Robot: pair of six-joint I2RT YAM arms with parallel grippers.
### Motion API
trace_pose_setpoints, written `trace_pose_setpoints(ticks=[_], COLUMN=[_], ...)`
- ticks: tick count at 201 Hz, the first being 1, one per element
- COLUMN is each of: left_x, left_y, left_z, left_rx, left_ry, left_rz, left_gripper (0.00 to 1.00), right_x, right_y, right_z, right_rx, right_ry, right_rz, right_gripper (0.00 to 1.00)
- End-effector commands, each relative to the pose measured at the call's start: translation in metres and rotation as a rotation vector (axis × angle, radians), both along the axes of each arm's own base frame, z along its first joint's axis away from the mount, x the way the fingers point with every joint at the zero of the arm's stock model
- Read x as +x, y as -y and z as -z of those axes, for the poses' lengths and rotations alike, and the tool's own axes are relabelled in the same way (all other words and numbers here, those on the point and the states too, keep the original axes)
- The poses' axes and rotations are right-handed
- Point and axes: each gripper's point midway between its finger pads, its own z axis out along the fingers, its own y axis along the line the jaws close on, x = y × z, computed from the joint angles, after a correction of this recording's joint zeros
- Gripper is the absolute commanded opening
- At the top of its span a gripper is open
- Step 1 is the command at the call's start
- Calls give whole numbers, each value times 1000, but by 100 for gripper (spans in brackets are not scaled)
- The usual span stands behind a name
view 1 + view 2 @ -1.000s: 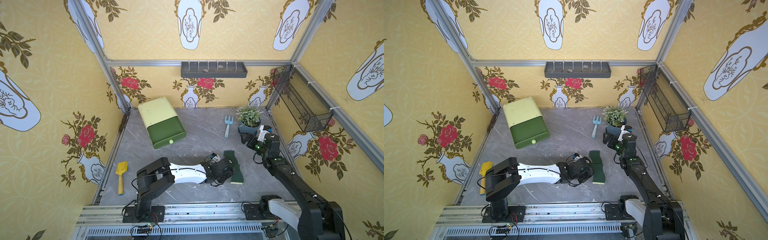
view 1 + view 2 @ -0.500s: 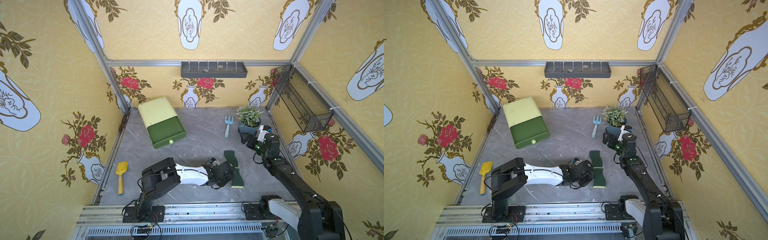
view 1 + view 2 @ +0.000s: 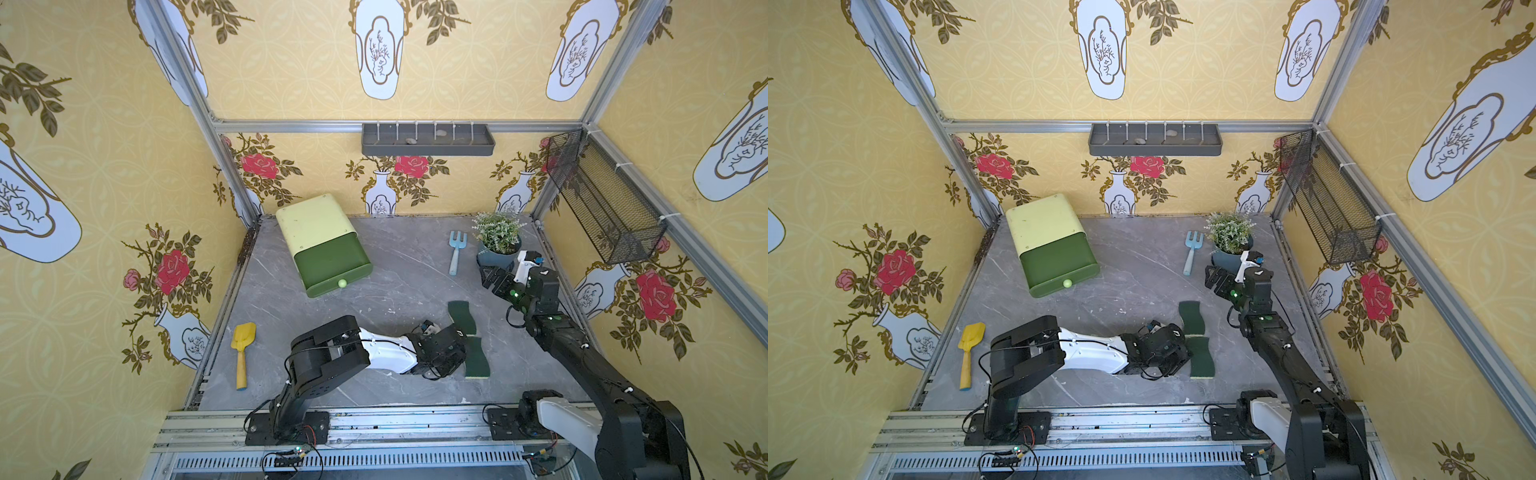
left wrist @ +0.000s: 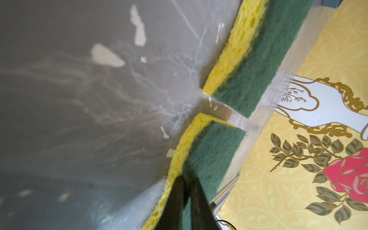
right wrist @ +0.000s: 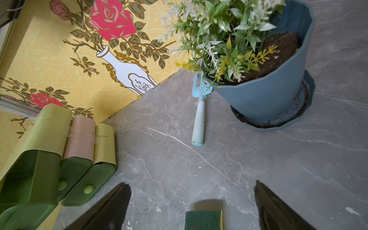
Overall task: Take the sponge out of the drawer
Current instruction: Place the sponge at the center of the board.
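At the sponge (image 4: 215, 151), left jaws stand close together.

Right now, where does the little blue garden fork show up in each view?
In a top view: blue fork lies beside the potted plant.
In a top view: blue fork, likewise beside the potted plant.
Left wrist: absent.
Right wrist: blue fork beside the potted plant.
Shared landmark: potted plant.
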Motion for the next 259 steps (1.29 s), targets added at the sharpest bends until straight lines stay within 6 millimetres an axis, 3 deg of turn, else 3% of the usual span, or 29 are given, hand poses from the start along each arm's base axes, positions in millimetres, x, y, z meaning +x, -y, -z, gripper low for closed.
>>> trace_pose_setpoints(ticks=[1, 17, 42, 77, 111, 186, 225, 259], left_x=[1, 1, 4, 17, 31, 52, 58, 67], left_y=[-10, -16, -27, -51, -83, -161, -208, -232], left_z=[2, 0, -7, -36, -70, -115, -138, -149], left_rx=[31, 51, 87, 182, 322, 633, 828, 884], left_ry=[12, 18, 52, 182, 303, 470, 510, 521], left_rz=[-4, -12, -20, -39, -75, -187, -268, -265], left_gripper=[28, 40, 50, 66, 72, 77, 99, 100], right_x=[5, 5, 5, 5, 6, 9, 7, 4], right_y=[-1, -1, -1, -2, -5, -24, -48, -73], right_z=[-10, -10, -10, -8, -6, 1, 4, 4], right_rx=[7, 8, 8, 10, 15, 24, -41, -133], right_ry=[47, 44, 45, 41, 38, 37, 65, 108], right_rz=[0, 0, -2, -4, -18, -106, -167, -223], right_gripper=[99, 99, 99, 99, 99, 99, 99, 100])
